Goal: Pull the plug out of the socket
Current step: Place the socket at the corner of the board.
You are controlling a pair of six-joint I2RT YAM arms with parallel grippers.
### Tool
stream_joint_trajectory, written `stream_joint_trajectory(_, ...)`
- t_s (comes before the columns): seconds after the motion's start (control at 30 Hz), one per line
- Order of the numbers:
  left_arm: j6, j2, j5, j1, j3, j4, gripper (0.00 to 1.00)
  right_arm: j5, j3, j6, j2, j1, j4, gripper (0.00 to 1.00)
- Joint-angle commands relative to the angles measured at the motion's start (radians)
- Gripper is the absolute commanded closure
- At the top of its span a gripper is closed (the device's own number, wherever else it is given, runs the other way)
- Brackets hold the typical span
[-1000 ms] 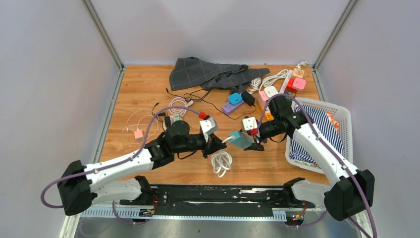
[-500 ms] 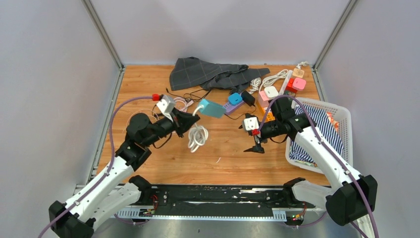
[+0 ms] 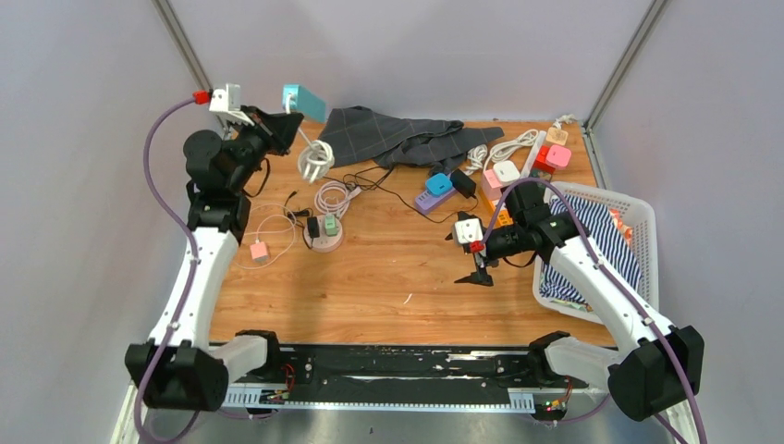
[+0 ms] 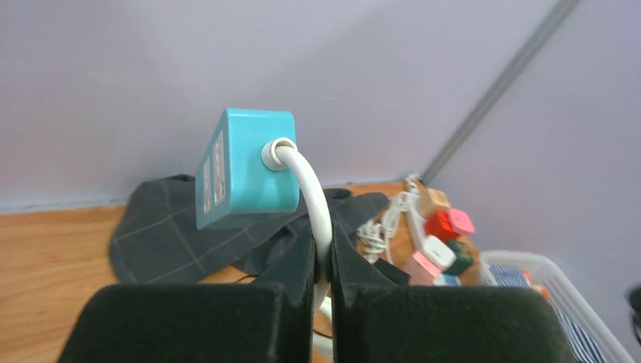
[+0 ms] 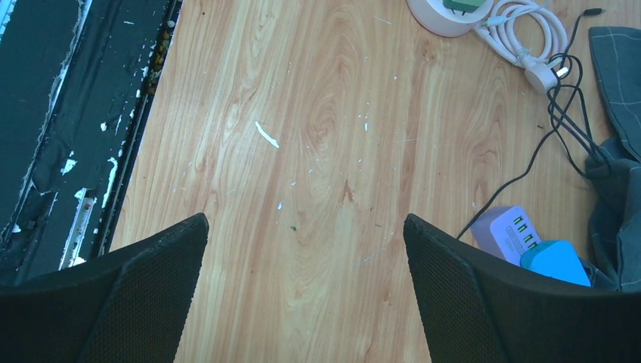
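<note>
- left fingers: pressed together on the white cable, raised high over the far left corner of the tabletop.
- teal socket block: in the air at the cable's end, just beyond the left fingers, slotted face turned sideways; the rest of the cable hangs below in a coil.
- right fingers: spread wide, holding nothing, low over bare wood near the white basket.
- grey checked cloth: crumpled at the far edge.
- purple power strip: centre, blue plug in it.
- round socket: left of centre, green plug on top.
</note>
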Motion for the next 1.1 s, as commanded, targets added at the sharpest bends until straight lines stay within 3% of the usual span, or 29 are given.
stream_joint_trajectory(0.0,-0.028,0.125,-0.112,0.098,0.071,0.043,1.00,-0.017,-0.020,0.010,-0.014,0.011,0.007,0.00)
stream_joint_trajectory(0.1,-0.053,0.212,-0.203,0.153,0.107,0.043,0.96,-0.025,-0.022,0.011,-0.010,0.011,0.011,0.00)
stream_joint_trajectory(0.23,-0.132,0.320,-0.327,0.220,0.149,0.041,1.00,-0.022,-0.025,0.009,-0.008,0.011,0.012,0.00)
stream_joint_trajectory(0.47,-0.146,0.422,-0.624,0.231,0.191,-0.008,1.00,-0.014,-0.028,0.006,-0.009,0.010,0.016,0.00)
stream_joint_trajectory(0.6,-0.207,0.525,-0.781,0.230,0.297,-0.195,1.00,-0.015,-0.028,0.004,0.002,0.011,0.016,0.00)
stream_joint_trajectory(0.67,-0.272,0.615,-0.863,0.230,0.421,-0.406,1.00,-0.015,-0.029,0.004,0.008,0.011,0.017,0.00)
stream_joint_trajectory(0.77,-0.344,0.750,-0.900,0.230,0.576,-0.601,1.00,-0.011,-0.028,0.004,0.018,0.012,0.017,0.00)
stream_joint_trajectory(1.07,-0.392,0.966,-0.801,0.230,0.694,-0.607,1.00,0.007,-0.030,0.004,0.044,0.012,0.020,0.00)
